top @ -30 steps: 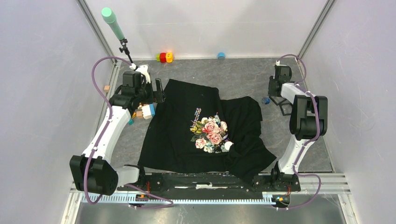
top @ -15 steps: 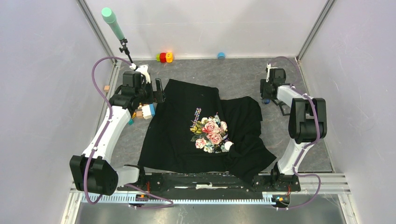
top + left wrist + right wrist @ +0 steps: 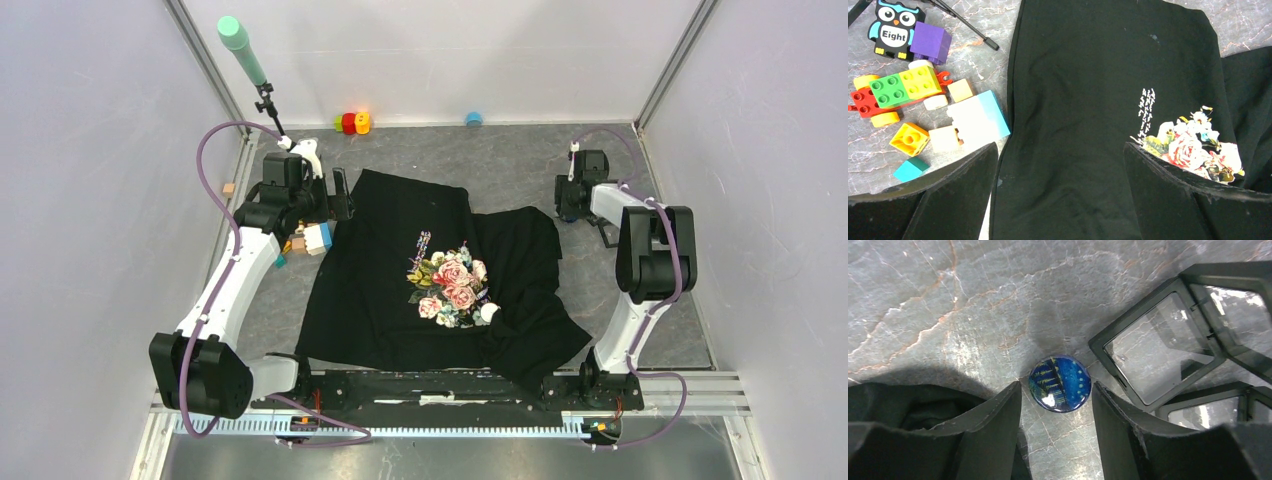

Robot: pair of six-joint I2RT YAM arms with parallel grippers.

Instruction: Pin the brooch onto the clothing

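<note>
R claw (image 3: 1055, 391) hangs low over the brooch (image 3: 1060, 384), jaws about half spread. One finger stands on each side of it with a sliver of tabletop (image 3: 948, 290) showing on both sides, so nothing is gripped yet. The brooch is a round blue badge lying flat on the bare stone, off the T-shirt (image 3: 400, 260) and just beside the corner of a clear display case (image 3: 1160, 355). L claw (image 3: 1060, 155) is spread wide and empty above the shirt's left part, w/ toy blocks (image 3: 903, 90) near that hem.

Risks from here, as I judge them:
- The badge is thin and domed on a hard surface. If the tips close too high they'll ride over the rim and flick it away, prob. under the case.
- The finger on the case side has little room and could snag the frame and drag the case along.
- Dark cloth seems to sit under the other finger (view is murky there), so fabric could get pinched in w/ the badge.
- The pin side isn't visible, so its orientation for the later push is unknown.
- The shirt lies rumpled and folded, so the pin may go through 2 layers.
</note>
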